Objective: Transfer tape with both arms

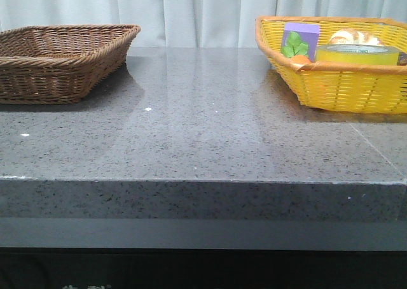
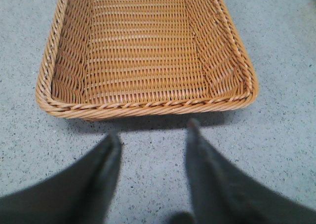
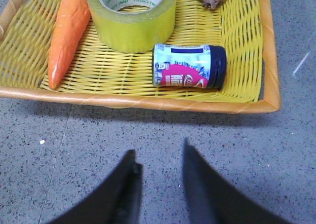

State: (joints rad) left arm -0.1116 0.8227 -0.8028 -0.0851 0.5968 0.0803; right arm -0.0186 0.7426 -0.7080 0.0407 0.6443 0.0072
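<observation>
The tape (image 3: 132,17), a squat yellow roll with a white inner ring and green letters, lies flat in the yellow basket (image 3: 148,103); the front view shows the tape (image 1: 357,53) at the basket's right side. My right gripper (image 3: 159,150) hangs open over the grey counter just outside that basket's rim, nothing between its fingers. My left gripper (image 2: 153,130) is open too, over the counter beside the empty brown wicker basket (image 2: 148,104). Neither arm shows in the front view.
In the yellow basket (image 1: 343,88) lie an orange carrot (image 3: 66,34), a small can with a dark lid (image 3: 190,66), a purple box with green leaves (image 1: 299,42) and bread-like items (image 1: 353,37). The brown basket (image 1: 60,63) stands far left. A grey counter (image 1: 203,123) lies between.
</observation>
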